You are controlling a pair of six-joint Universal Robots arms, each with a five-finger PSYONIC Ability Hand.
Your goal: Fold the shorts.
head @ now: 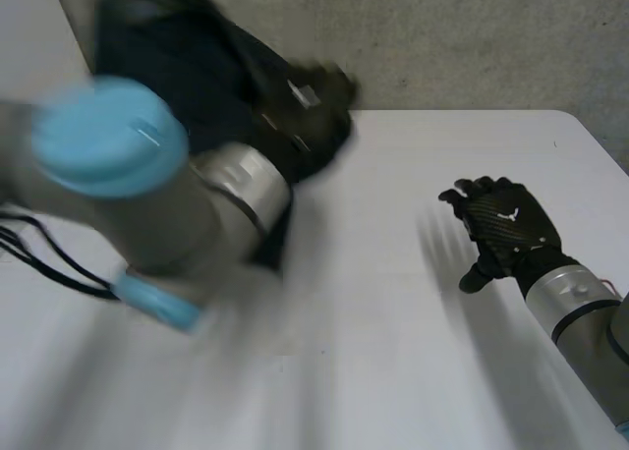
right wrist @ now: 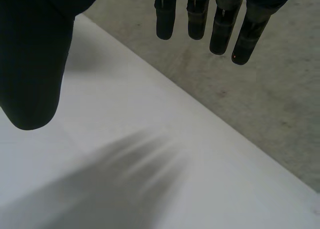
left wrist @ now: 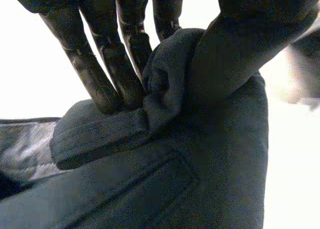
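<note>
The dark navy shorts point(head: 182, 62) hang bunched and lifted off the white table point(head: 393, 303) at the back left. My left hand point(head: 313, 101) is shut on them. In the left wrist view its fingers point(left wrist: 102, 76) and its thumb pinch a rolled edge of the shorts point(left wrist: 200, 179); a pocket seam shows below the grip. The left arm point(head: 147, 185) rises across the front left. My right hand point(head: 509, 224) hovers open over the table at the right, away from the cloth. Its fingers point(right wrist: 200, 14) are straight and hold nothing.
The table's far edge point(head: 462, 112) meets a grey speckled floor point(right wrist: 250, 89). The right edge of the table runs close beside the right hand. Bare tabletop point(right wrist: 125, 139) lies under the right palm.
</note>
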